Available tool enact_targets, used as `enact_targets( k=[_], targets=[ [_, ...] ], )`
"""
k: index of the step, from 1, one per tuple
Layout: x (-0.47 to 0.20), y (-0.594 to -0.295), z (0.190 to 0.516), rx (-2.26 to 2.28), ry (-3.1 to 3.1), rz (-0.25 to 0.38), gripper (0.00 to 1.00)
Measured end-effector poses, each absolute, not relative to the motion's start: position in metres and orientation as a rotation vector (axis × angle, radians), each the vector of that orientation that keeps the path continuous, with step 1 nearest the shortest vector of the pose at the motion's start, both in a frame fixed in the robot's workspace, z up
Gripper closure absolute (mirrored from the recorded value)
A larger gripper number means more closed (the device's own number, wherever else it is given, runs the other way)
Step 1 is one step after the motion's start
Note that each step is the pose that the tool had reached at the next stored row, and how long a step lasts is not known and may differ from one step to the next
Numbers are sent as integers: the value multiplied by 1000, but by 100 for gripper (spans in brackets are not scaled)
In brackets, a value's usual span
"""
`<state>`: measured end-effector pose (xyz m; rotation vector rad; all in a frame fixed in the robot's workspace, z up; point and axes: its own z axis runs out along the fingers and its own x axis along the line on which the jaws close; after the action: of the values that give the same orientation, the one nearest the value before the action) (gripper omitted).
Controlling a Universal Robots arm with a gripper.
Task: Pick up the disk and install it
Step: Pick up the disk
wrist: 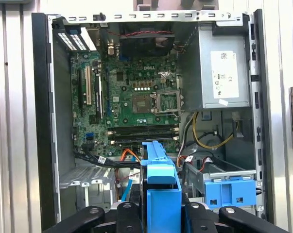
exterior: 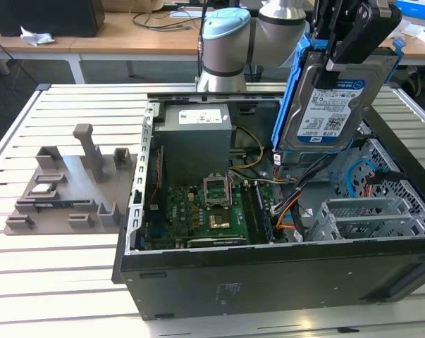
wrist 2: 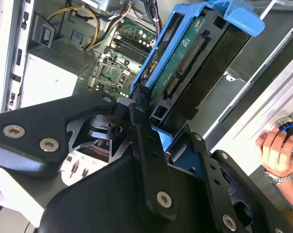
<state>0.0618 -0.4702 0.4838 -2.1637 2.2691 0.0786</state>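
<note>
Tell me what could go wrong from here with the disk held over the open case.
1. The disk hangs on edge from the gripper, clamped near one end; it might slip and drop onto the motherboard.
2. Loose orange and black cables lie beneath it; they could snag or get pinched under its blue bracket.
3. A person's hand is close by, beyond the case; it may lie within the arm's sweep.
</note>
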Motion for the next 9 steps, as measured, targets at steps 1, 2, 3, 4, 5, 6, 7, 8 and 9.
enact_targets(
  k=[1, 2, 3, 4, 5, 6, 7, 8, 9],
  targets=[
    [62, -471, 484, -2164, 2269, 79, 63],
    [62, -471, 484, -2164, 2269, 79, 63],
    [62, -472, 483, -2164, 2269, 79, 63],
    [62, -473, 483, -2164, 2269, 79, 63],
    [62, -473, 483, -2164, 2269, 78, 63],
    [62, -474, 483, -2164, 2269, 79, 63],
    [62, -474, 483, -2164, 2269, 79, 63],
    [62, -474, 483, -2164, 2269, 79, 63],
    [62, -475, 483, -2164, 2269, 79, 63]
  ],
)
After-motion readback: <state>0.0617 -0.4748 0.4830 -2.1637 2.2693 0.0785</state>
